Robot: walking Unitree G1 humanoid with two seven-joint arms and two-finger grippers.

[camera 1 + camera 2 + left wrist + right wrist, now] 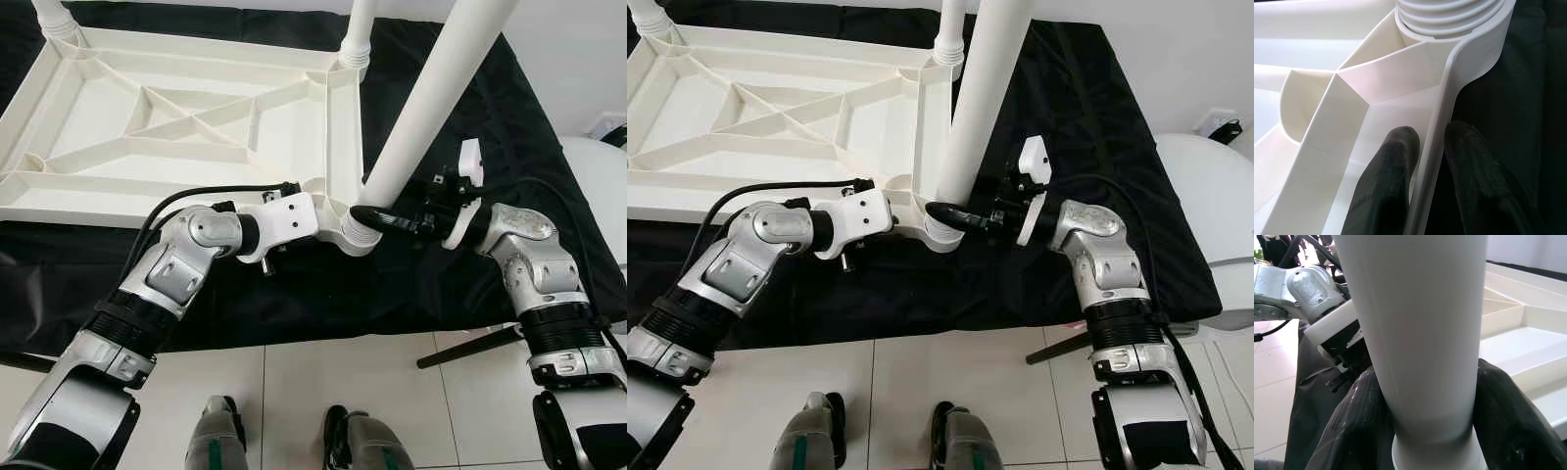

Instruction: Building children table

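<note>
A white plastic children's table top (98,117) lies upside down on a black cloth, ribs facing up. A long white leg (431,108) stands in the near right corner socket (358,233). My right gripper (377,217) is shut around this leg just above the socket, its black fingers (1347,431) on both sides of the tube (1420,333). My left gripper (1425,161) pinches the table's rim wall (1440,127) next to that socket, one finger inside and one outside. Two more legs (358,39) stand at the far corners.
The black cloth (509,117) covers a low surface that ends at white floor tiles (343,392) near my feet. A white rounded object (1205,196) stands to the right. A dark leg of the cloth-covered surface stands on the floor at the right.
</note>
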